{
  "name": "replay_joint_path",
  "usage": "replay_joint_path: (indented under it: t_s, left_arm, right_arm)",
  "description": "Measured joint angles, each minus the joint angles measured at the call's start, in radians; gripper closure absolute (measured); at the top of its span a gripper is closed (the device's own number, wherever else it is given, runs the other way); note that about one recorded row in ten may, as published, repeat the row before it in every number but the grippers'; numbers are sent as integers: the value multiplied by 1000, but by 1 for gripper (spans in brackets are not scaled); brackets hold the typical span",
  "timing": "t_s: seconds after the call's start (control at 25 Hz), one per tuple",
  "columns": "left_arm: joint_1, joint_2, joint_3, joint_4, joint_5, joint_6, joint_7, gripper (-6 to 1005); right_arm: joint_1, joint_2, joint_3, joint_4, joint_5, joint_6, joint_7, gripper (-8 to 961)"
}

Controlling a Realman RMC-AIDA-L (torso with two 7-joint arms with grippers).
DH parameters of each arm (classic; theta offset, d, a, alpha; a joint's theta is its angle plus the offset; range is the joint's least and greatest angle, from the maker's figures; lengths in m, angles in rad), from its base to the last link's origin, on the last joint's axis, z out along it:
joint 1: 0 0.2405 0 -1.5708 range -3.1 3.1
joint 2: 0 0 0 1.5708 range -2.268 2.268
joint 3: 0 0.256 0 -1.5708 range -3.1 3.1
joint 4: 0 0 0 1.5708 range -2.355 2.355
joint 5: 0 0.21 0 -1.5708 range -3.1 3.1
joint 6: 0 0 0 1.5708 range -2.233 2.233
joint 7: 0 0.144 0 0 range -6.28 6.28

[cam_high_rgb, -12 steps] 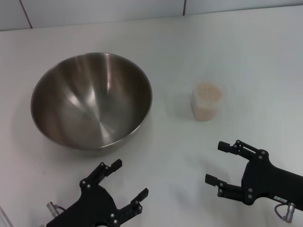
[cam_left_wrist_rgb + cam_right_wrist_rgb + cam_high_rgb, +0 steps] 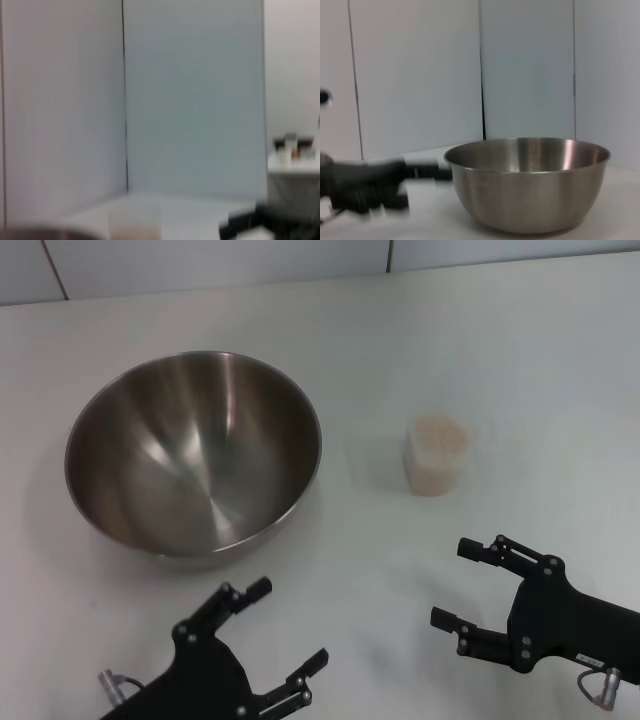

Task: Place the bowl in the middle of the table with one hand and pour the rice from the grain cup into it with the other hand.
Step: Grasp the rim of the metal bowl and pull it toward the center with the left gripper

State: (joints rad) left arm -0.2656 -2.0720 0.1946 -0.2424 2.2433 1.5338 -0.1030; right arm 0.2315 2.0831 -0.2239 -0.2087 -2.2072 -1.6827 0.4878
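Note:
The steel bowl (image 2: 193, 452) stands empty on the left part of the white table (image 2: 520, 360). It also shows in the right wrist view (image 2: 527, 182). The clear grain cup (image 2: 437, 456), partly filled with rice (image 2: 440, 435), stands upright to the right of the bowl. In the left wrist view the cup (image 2: 136, 224) is a pale blur. My left gripper (image 2: 288, 625) is open, near the table's front edge, just in front of the bowl. My right gripper (image 2: 460, 583) is open, in front of the cup and apart from it.
A pale tiled wall (image 2: 200, 260) runs along the table's far edge. In the right wrist view the left arm (image 2: 365, 185) shows as a dark blur beside the bowl.
My left gripper has shifted slightly to the right and toward the front edge. The right gripper, bowl and cup have hardly moved.

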Motion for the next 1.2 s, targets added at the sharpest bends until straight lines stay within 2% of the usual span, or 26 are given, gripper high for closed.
replay_joint_path:
  t_s: [0.08, 0.12, 0.16, 0.24, 0.32, 0.36, 0.4, 0.48, 0.52, 0.56, 0.64, 0.72, 0.76, 0.84, 0.88, 1.0, 1.04, 1.12, 1.16, 1.2]
  left_arm:
    - [5, 1, -22, 2, 2, 109, -3, 144]
    - [8, 3, -62, 3, -2, 215, -42, 144]
    - [8, 3, -62, 3, -2, 215, -42, 144]
    - [-7, 14, -127, 12, -1, 278, -159, 145]
    - [-35, 29, -189, 43, -1, 289, -308, 145]
    - [-35, 29, -189, 43, -1, 289, -308, 145]
    - [-78, 52, -269, 124, -3, 288, -507, 146]
    - [-110, 61, -325, 201, -3, 284, -640, 146]
    - [-146, 60, -373, 319, -3, 273, -783, 147]
    - [-146, 60, -373, 319, -3, 273, -783, 147]
    - [-201, 25, -407, 507, -5, 269, -942, 147]
    - [-201, 25, -407, 507, -5, 269, -942, 148]
    - [-230, 8, -416, 605, -9, 269, -1001, 148]
    - [-230, 8, -416, 605, -9, 269, -1001, 149]
    - [-280, -7, -411, 746, -12, 236, -1122, 149]
    - [-280, -7, -411, 746, -12, 236, -1122, 150]
    - [-307, -8, -384, 801, -12, 192, -1187, 150]
    - [-307, -8, -384, 801, -12, 192, -1187, 150]
    - [-320, -9, -370, 848, -20, 172, -1163, 151]
    - [-320, -9, -370, 848, -20, 172, -1163, 151]
  right_arm:
    - [1, 0, 0, 1, 0, 0, 0, 137]
    - [2, 0, 0, 1, 0, 0, 0, 137]
    - [2, 0, 0, 1, 0, -1, 0, 137]
    - [3, 0, 0, 2, 0, -1, 0, 137]
    - [4, 0, 0, 3, 0, -2, 0, 137]
    - [4, 0, 0, 3, 0, -2, 0, 137]
    - [5, 0, 0, 3, 0, -4, 0, 137]
    - [5, 0, 0, 4, 0, -11, 0, 137]
    - [5, 0, 0, 4, 0, -15, 0, 137]
    - [5, 0, 0, 4, 0, -15, 0, 137]
    - [5, 0, 0, 3, 0, -17, 0, 137]
    - [5, 0, 0, 6, 0, -18, 0, 137]
    - [6, 0, 0, 12, 0, -20, 0, 137]
    - [6, -2, 0, 22, 0, -25, 0, 137]
    - [6, -3, 0, 25, 0, -27, 0, 137]
    - [3, -2, 0, 24, 1, -30, 0, 137]
    - [2, -2, 0, 27, 1, -32, 0, 137]
    - [-1, -2, 0, 31, 2, -39, -11, 137]
    - [-2, -2, 0, 34, 3, -42, -17, 137]
    - [-2, -2, 0, 34, 3, -42, -17, 137]
